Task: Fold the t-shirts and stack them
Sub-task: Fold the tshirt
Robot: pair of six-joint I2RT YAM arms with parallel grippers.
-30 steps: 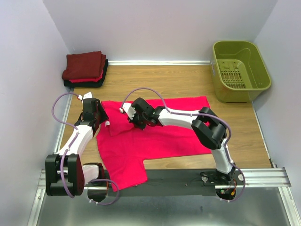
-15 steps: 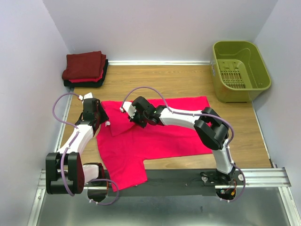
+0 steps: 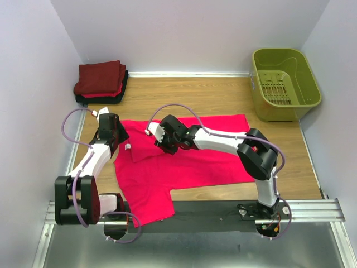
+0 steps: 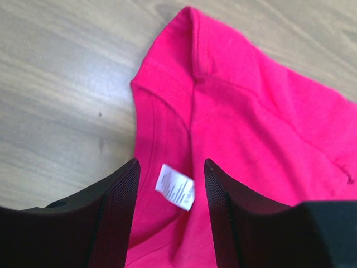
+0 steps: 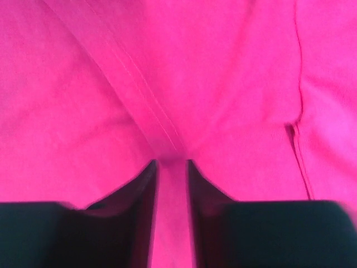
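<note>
Firstly, at ten o'clock on the table [image 3: 223, 97], hard in the far corner, sits the stack of folded shirts [image 3: 100, 84]: dark maroon on top, red beneath, black at the bottom. It appears parked there to leave the middle of the table for folding.

Next, the left gripper [image 4: 170, 167] hangs low over the collar of the pink-red t-shirt [image 3: 189, 162], at about nine o'clock. Its jaws stand well apart and hold nothing. They straddle the white neck label [image 4: 175, 187], presumably lined up to take the collar edge. The label carries several lines of small print, but none of it can be read and no brand can be made out.

The pink-red t-shirt itself lies spread across the centre, partly folded. One sleeve hangs over the near edge at seven o'clock, and the hem reaches toward three o'clock. It bears no print or logo.

Further right, the right gripper [image 5: 170, 164] is down on the cloth just past the collar, near centre. Its jaws are narrowly apart, and a raised ridge of fabric runs straight into the gap. Whether that ridge is pinched or merely lying between them, I cannot tell.

Lastly, at two o'clock, the olive-green basket [image 3: 279, 111] stands close to the shirt. No marking is visible on it.
</note>
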